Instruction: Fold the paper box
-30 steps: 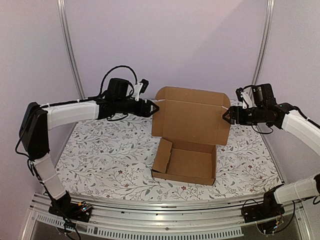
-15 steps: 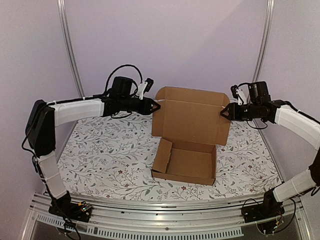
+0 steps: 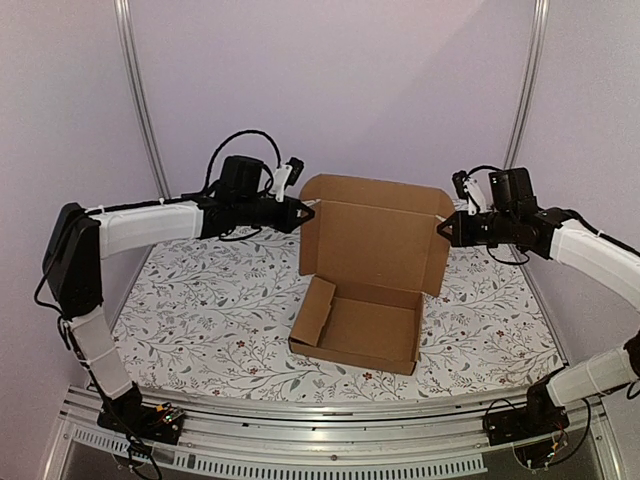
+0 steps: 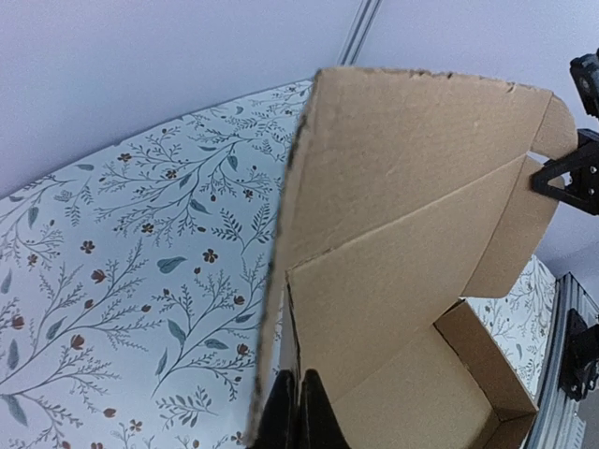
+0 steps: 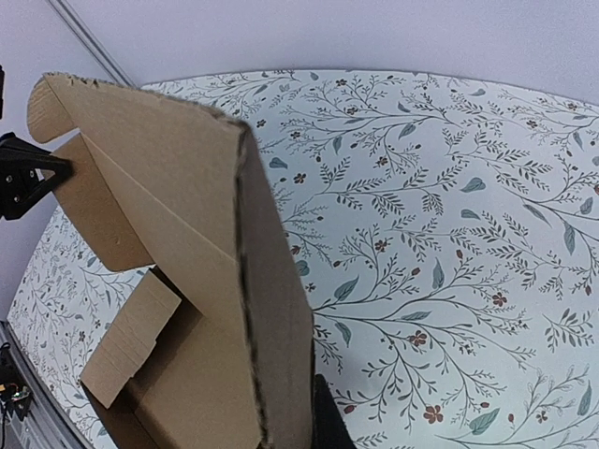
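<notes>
Paper box [image 3: 365,270] sits mid-table on the floral cloth [image 3: 200,290], between the two arms. Tray [image 3: 365,330] is flat on the cloth and open upward. Lid [image 3: 372,240] stands upright off the tray's far edge, with its inner face toward the arm bases.

Left gripper [image 3: 305,212] is at the lid's upper left corner, jaws closed on the edge of the lid's left side flap [image 3: 308,235]. The left wrist view confirms it: both fingertips [image 4: 285,416] are pressed together at the bottom of the frame, with the cardboard edge running straight into them.

Right gripper [image 3: 441,229] mirrors it at the lid's upper right corner, clamped on the right side flap [image 3: 437,262]. The right wrist view shows one dark finger [image 5: 329,421] tight against the flap's outer face. The other finger is hidden behind the cardboard.

Both arms reach in from the sides at about the same height, well above the cloth. Each wrist camera also catches the opposite gripper's black tip on the far flap.

Tray's left end wall [image 3: 312,312] stands up at an angle. Front wall is low. Tray interior is bare cardboard.
</notes>
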You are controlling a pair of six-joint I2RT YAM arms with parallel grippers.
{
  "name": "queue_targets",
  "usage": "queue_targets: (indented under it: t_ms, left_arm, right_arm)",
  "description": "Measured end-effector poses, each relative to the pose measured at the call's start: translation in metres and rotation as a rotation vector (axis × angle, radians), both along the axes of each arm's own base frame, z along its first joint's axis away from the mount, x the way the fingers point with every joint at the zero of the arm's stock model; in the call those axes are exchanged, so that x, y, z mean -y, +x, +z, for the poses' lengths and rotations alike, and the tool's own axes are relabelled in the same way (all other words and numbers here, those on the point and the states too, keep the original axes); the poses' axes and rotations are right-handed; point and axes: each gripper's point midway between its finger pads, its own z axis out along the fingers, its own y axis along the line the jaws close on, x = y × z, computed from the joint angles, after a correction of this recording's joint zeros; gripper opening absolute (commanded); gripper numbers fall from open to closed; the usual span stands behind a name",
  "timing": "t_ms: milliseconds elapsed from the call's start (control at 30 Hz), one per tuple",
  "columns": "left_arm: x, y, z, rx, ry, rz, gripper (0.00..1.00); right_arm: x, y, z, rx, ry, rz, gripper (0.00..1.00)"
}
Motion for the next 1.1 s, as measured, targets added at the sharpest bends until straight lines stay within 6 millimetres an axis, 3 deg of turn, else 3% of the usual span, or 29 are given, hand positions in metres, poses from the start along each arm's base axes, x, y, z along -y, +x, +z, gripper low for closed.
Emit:
queue_targets:
  t_ms: [167, 533, 1100]
  left_arm:
    - [-0.005, -0.018, 0.001, 0.026, 0.033, 0.078, 0.0]
    - [-0.008, -0.071, 0.002, 0.072, 0.0, 0.185, 0.0]
    - [-0.003, -0.104, 0.0, 0.066, -0.025, 0.369, 0.0]
  right_arm:
    - [-0.009, -0.023, 0.002, 0.06, -0.024, -0.048, 0.0]
    - [-0.009, -0.051, 0.003, 0.202, -0.057, -0.224, 0.0]
    - [-0.027, -0.097, 0.007, 0.368, -0.128, -0.379, 0.0]
